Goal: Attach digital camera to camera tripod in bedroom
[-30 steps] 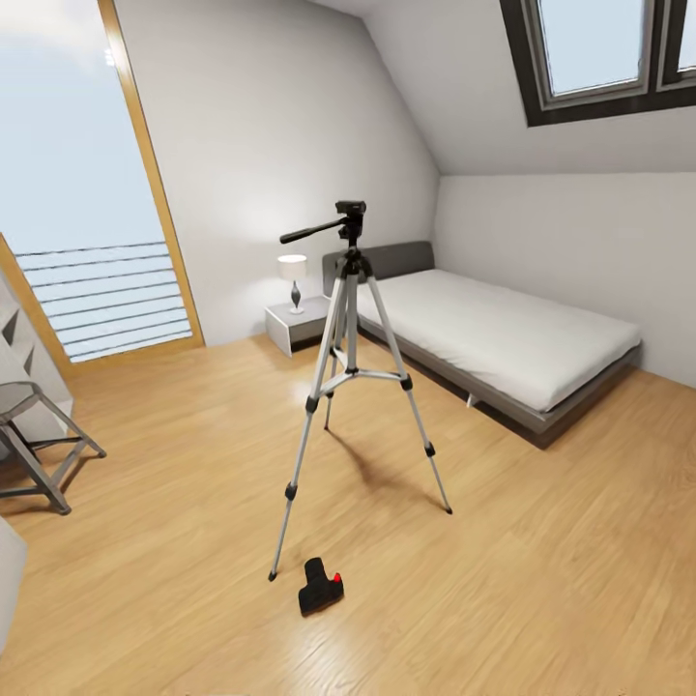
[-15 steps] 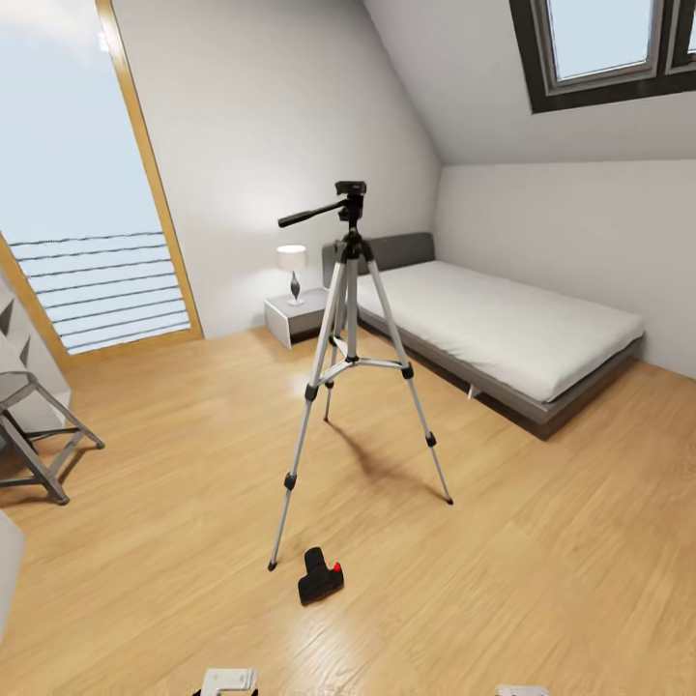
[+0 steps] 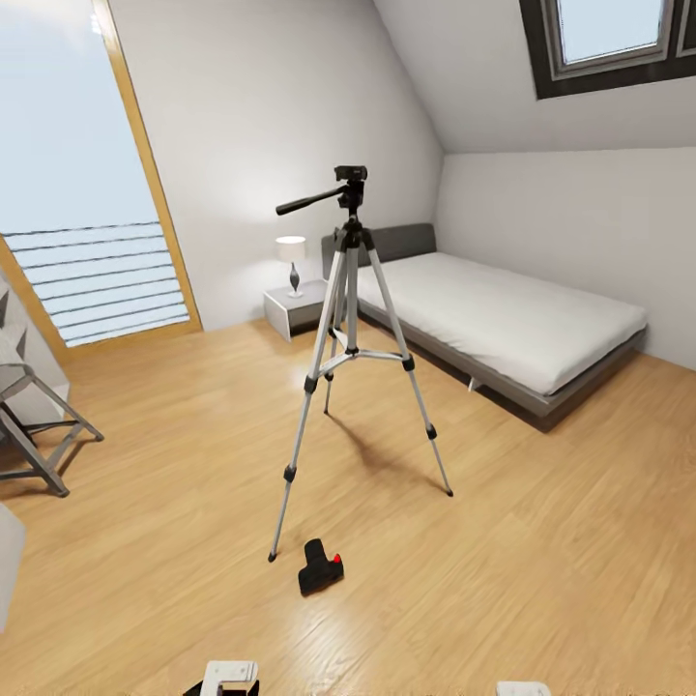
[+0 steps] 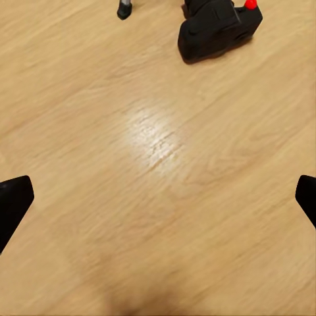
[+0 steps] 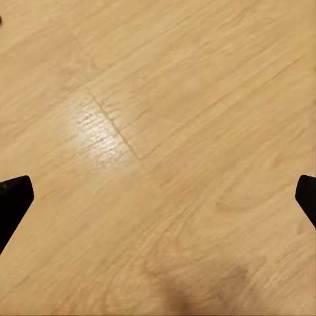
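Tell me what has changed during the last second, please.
The head camera tilted down or the robot advanced: the whole room slid up, and both arms' white tops entered at the bottom edge. The digital camera lies untouched on the floor beside the camera tripod. Both end effectors are open, holding nothing.

Both arms hang low, the left pincer (image 4: 158,197) and right pincer (image 5: 158,197) spread wide, gripping nothing.
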You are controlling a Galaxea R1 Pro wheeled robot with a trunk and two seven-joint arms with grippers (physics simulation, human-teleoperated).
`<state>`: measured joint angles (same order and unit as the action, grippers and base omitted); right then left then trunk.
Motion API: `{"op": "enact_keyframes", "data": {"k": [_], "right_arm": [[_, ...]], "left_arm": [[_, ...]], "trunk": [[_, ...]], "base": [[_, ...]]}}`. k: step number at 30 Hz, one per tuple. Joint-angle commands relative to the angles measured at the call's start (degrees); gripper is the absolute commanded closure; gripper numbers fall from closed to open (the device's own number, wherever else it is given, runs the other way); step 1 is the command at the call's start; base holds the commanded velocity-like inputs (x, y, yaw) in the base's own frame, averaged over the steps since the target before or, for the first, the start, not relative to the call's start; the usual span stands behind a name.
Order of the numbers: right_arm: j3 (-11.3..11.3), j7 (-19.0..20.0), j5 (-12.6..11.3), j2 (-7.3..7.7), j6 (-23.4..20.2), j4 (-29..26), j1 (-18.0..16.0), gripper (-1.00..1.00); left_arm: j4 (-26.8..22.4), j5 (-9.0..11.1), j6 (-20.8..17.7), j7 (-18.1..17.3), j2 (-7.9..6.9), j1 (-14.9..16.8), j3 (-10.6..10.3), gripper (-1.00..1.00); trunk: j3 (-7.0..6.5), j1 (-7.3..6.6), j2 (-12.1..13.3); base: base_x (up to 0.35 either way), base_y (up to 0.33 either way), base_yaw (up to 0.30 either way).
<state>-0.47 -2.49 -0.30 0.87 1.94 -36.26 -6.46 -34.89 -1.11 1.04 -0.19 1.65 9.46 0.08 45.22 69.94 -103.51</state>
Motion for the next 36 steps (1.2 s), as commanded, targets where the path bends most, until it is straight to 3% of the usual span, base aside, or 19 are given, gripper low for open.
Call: {"op": "enact_keyframes", "data": {"k": [1,26,36], "right_arm": [[0.0,-0.1,0.0,0.00,0.2,0.0,0.0,-1.00],[0.0,-0.1,0.0,0.01,-0.8,-0.3,0.0,-1.00],[0.0,-0.1,0.0,-0.07,-0.8,-0.4,0.0,-1.00]], "left_arm": [[0.0,-0.1,0.1,0.0,0.01,0.0,0.0,-1.00],[-0.4,-0.1,0.0,0.2,0.02,0.0,0.0,-1.00],[-0.2,0.0,0.0,0.2,-0.01,0.0,0.0,-1.00]], "trunk": [[0.14,-0.01,0.0],[2.45,-0.01,0.0],[2.70,-0.01,0.0]], "base": [[0.000,0.000,0.000],[0.000,0.000,0.000],[0.000,0.000,0.000]]}}
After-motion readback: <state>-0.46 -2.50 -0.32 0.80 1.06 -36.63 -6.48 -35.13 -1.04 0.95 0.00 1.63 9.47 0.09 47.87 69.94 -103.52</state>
